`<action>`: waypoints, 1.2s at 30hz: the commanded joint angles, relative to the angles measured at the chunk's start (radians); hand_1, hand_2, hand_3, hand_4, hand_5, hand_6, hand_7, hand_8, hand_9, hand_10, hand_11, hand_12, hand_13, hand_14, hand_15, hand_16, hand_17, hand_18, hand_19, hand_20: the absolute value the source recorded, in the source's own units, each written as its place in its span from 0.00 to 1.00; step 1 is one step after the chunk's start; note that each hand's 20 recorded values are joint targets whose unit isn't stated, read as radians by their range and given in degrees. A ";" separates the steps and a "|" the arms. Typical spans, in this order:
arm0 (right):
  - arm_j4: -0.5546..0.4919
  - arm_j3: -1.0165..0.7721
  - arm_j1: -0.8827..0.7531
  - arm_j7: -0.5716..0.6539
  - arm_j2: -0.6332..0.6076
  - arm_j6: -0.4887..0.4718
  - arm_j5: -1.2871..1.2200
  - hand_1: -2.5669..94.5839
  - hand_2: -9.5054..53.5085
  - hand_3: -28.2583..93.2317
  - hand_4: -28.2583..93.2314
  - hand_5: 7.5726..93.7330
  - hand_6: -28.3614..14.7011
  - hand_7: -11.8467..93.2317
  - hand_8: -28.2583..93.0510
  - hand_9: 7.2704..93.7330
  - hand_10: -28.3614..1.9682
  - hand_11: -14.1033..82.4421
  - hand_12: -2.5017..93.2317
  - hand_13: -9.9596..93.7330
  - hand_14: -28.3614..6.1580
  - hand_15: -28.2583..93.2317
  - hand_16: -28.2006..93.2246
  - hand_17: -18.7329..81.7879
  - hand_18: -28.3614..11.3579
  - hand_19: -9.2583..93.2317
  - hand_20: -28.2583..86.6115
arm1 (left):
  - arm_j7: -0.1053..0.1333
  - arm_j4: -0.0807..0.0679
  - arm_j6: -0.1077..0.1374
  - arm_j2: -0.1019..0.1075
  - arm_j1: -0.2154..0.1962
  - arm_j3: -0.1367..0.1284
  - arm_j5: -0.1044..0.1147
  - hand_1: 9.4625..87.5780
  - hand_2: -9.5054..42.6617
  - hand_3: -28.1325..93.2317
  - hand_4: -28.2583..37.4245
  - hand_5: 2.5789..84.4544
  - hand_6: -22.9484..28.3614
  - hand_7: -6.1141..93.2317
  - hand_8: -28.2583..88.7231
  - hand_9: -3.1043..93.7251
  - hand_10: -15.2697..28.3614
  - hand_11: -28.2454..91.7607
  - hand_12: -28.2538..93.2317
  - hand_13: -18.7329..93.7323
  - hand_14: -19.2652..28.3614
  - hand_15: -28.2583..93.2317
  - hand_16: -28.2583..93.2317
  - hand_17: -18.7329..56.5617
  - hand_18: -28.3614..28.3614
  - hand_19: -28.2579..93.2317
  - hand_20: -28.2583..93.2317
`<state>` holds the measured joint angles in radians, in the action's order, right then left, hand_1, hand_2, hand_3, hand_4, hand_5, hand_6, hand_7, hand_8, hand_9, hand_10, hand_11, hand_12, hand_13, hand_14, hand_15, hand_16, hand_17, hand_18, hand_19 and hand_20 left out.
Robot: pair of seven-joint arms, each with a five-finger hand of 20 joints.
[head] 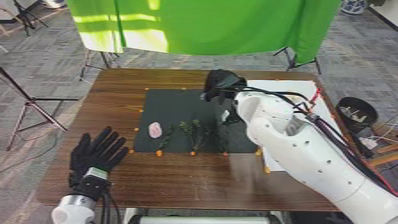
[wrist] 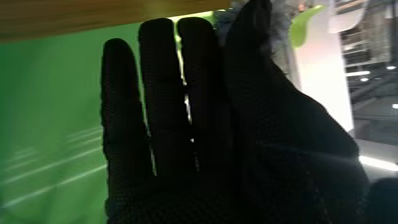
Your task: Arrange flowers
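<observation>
In the head view, my right hand [head: 222,85] is above the far right part of the dark mat [head: 169,105]. A pink flower-like piece [head: 155,130] lies on the mat's left part, with green stems [head: 188,131] beside it. A small whitish item [head: 225,115] is below my right hand, near the arm. My left hand [head: 96,154] is above the table left of the mat, fingers spread. In the right wrist view, my right hand [wrist: 222,145] has straight fingers; a grey fuzzy thing [wrist: 281,27] and a green leaf-like piece [wrist: 304,26] appear beyond them. Whether it touches them I cannot tell.
The brown table [head: 124,190] carries a white sheet [head: 298,86] on the right, partly under my right arm. Small orange pieces [head: 193,153] line the mat's edges. A dark bin [head: 357,112] stands on the floor right of the table, and a green cloth [head: 204,30] hangs behind it.
</observation>
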<state>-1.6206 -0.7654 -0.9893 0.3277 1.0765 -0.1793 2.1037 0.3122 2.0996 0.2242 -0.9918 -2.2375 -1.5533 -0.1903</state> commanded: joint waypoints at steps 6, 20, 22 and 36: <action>0.190 0.149 0.111 -0.006 0.178 -0.022 0.093 0.66 0.17 0.69 0.00 0.76 0.79 0.23 0.22 0.82 0.75 0.20 0.23 0.70 0.63 0.39 0.42 0.45 0.35 0.47 0.48 | -0.012 -0.022 0.009 0.015 0.022 0.038 -0.002 0.17 0.55 0.79 0.00 0.44 0.65 0.15 0.18 0.33 0.73 0.42 0.28 0.34 0.78 0.51 0.16 0.14 0.76 0.51 0.28; 0.245 0.217 0.126 0.028 0.228 -0.066 0.162 0.66 0.17 0.68 0.00 0.75 0.79 0.23 0.21 0.82 0.73 0.20 0.22 0.70 0.62 0.39 0.42 0.45 0.34 0.49 0.48 | -0.003 -0.025 0.020 0.033 0.034 0.039 0.006 0.17 0.55 0.78 0.00 0.45 0.66 0.15 0.18 0.35 0.77 0.41 0.29 0.34 0.82 0.53 0.15 0.13 0.77 0.52 0.28; 0.234 0.227 0.123 0.053 0.228 -0.076 0.142 0.66 0.17 0.68 0.00 0.75 0.78 0.23 0.21 0.81 0.72 0.21 0.22 0.70 0.62 0.39 0.42 0.45 0.34 0.49 0.48 | -0.012 -0.027 0.019 0.034 0.038 0.037 0.004 0.17 0.55 0.78 0.00 0.45 0.66 0.15 0.18 0.35 0.77 0.41 0.29 0.35 0.83 0.53 0.15 0.13 0.77 0.52 0.28; 0.167 0.234 0.104 0.020 0.221 -0.148 0.176 0.62 0.15 0.73 0.00 0.66 0.75 0.25 0.19 0.68 0.63 0.24 0.16 0.67 0.60 0.40 0.39 0.42 0.31 0.49 0.45 | -0.022 -0.027 0.019 0.032 0.028 0.025 0.006 0.19 0.55 0.77 0.00 0.47 0.64 0.16 0.18 0.36 0.78 0.41 0.30 0.35 0.84 0.54 0.15 0.12 0.77 0.53 0.27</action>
<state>-1.4214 -0.5319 -0.8812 0.3690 1.3002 -0.2772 2.2412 0.2975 2.0812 0.2297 -0.9608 -2.1887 -1.5208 -0.1915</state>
